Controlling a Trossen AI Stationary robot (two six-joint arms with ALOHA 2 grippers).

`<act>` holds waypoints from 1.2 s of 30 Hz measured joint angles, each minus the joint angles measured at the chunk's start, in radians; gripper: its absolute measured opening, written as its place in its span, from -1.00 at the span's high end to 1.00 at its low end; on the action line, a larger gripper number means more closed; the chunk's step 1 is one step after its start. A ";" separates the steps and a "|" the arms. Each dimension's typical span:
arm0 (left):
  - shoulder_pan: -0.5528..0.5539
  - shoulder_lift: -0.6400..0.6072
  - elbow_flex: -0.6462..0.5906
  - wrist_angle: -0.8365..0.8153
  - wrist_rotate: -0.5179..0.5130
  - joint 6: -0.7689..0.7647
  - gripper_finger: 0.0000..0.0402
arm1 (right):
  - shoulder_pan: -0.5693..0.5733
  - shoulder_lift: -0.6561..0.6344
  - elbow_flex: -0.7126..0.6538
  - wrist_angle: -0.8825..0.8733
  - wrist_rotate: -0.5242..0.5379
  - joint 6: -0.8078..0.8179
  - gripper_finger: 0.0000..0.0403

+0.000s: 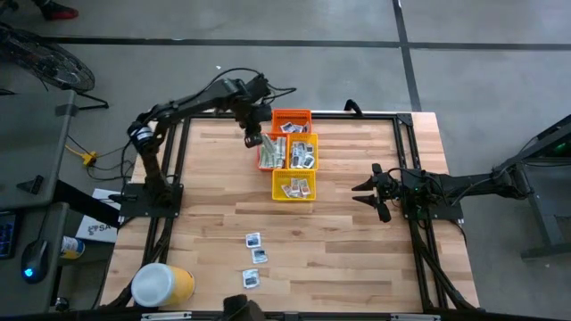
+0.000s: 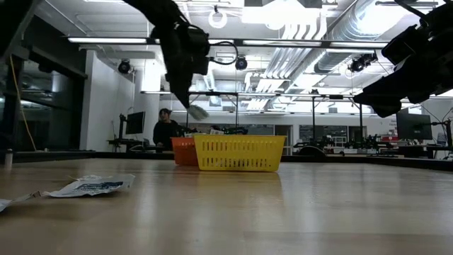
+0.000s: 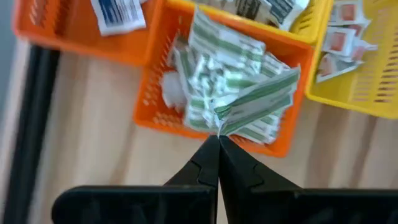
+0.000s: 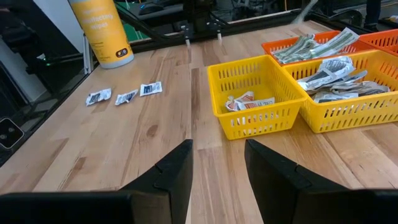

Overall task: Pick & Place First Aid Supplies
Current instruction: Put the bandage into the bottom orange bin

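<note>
High view: left gripper [image 1: 252,140] above the orange basket [image 1: 270,153], clamped on a green-and-white packet [image 1: 254,141]; right gripper [image 1: 368,194] apart from the baskets, fingers spread, empty. Three white packets [image 1: 255,257] on the surface [image 1: 348,259] nearer the yellow tub [image 1: 163,285].

Low view: packet, seemingly, dangling above that basket.

Left wrist view: closed fingertips pinching the packet's corner above the basket's pile of green-and-white packets [image 3: 211,81].

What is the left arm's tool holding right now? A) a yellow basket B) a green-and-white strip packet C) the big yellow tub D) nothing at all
B: the left tool is pinched shut on a green-and-white strip packet, held above the orange basket full of the same packets.
</note>
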 joint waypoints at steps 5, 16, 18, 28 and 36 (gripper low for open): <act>0.000 0.109 0.153 -0.119 -0.015 0.114 1.00 | 0.000 0.000 0.000 0.000 0.000 0.000 0.31; -0.027 0.262 0.243 -0.201 -0.076 0.201 1.00 | 0.000 0.000 0.000 0.000 0.000 0.000 0.31; -0.027 0.277 0.243 -0.187 -0.103 0.201 1.00 | 0.000 0.000 0.000 0.000 0.000 0.000 0.31; -0.037 0.308 0.243 -0.110 -0.139 0.200 1.00 | 0.000 0.000 0.000 0.000 0.000 0.000 0.31; -0.097 0.327 0.240 -0.060 -0.157 0.192 1.00 | 0.000 0.000 0.000 0.000 0.000 0.000 0.31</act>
